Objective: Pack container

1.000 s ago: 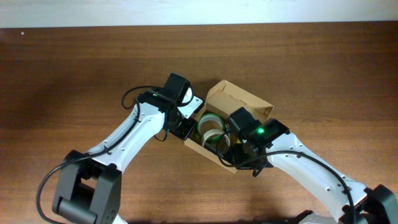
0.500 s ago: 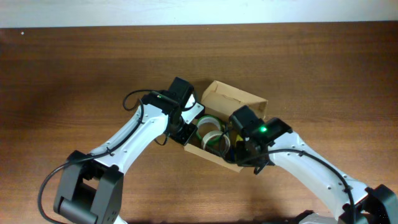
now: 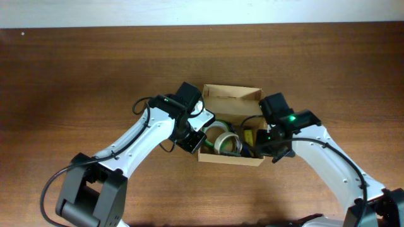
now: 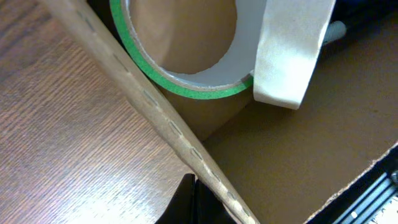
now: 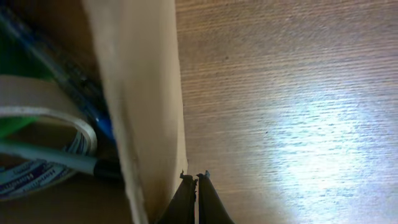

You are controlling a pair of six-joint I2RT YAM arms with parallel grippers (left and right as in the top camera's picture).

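The container (image 3: 230, 159) is a tan cardboard box in the middle of the table, its flap lid (image 3: 232, 94) open toward the far side. Inside lie tape rolls (image 3: 222, 137), a yellow item (image 3: 250, 135) and pens. My left gripper (image 3: 197, 140) is shut and rests outside the box's left wall (image 4: 155, 118). The left wrist view shows a green-edged roll (image 4: 186, 78) and a white roll (image 4: 289, 56). My right gripper (image 3: 269, 144) is shut and sits outside the right wall (image 5: 143, 93). The right wrist view shows a tape roll (image 5: 43, 127) and a blue pen (image 5: 78, 84) inside.
Brown wooden table (image 3: 76, 75) all round the box, with a white wall edge along the far side (image 3: 202, 11). Both arms reach in from the near edge and flank the box.
The box has turned from a diagonal pose to square with the table. My left gripper moved toward the near edge with its wall. My right gripper swung out to the box's right side.
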